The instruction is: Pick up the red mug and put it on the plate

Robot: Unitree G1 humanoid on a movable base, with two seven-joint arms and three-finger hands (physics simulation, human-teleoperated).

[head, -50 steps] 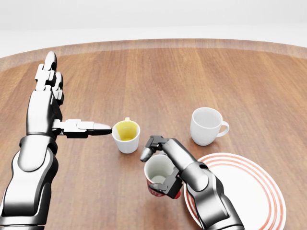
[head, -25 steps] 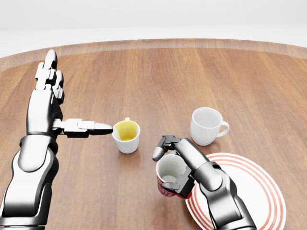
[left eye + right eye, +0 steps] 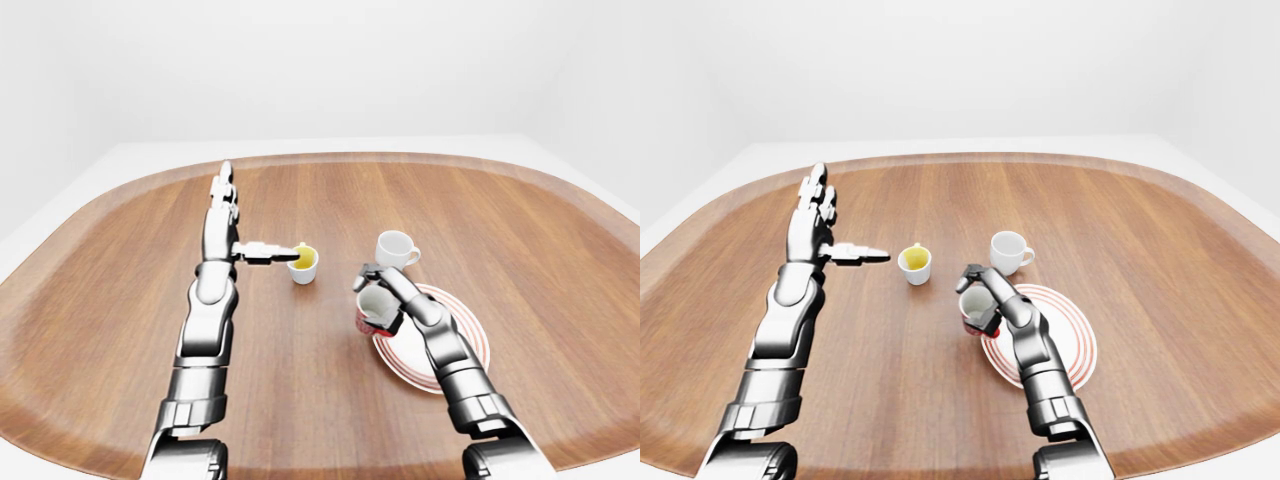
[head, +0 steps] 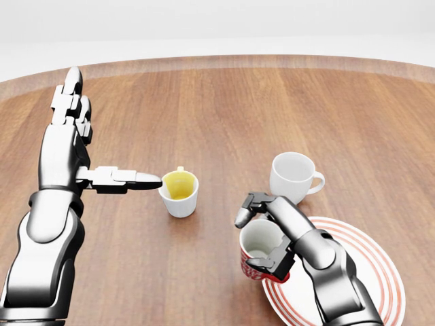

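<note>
Right hand (image 4: 266, 234) has its fingers closed round the red mug (image 4: 262, 255), held upright, mouth up, at the left edge of the red-ringed plate (image 4: 353, 272) in the head view. The plate's centre lies to the mug's right (whether the mug touches it cannot be told). Left hand (image 4: 75, 146) hangs spread and empty beside the yellow-lined cup (image 4: 179, 192)

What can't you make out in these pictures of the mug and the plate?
- Red mug: whether it touches the plate or hangs above it; the right hand covers its side in the head view.
- Mug's handle: partly hidden by the same hand.
- Plate's lower edge: cut off by the head view's bottom.
</note>
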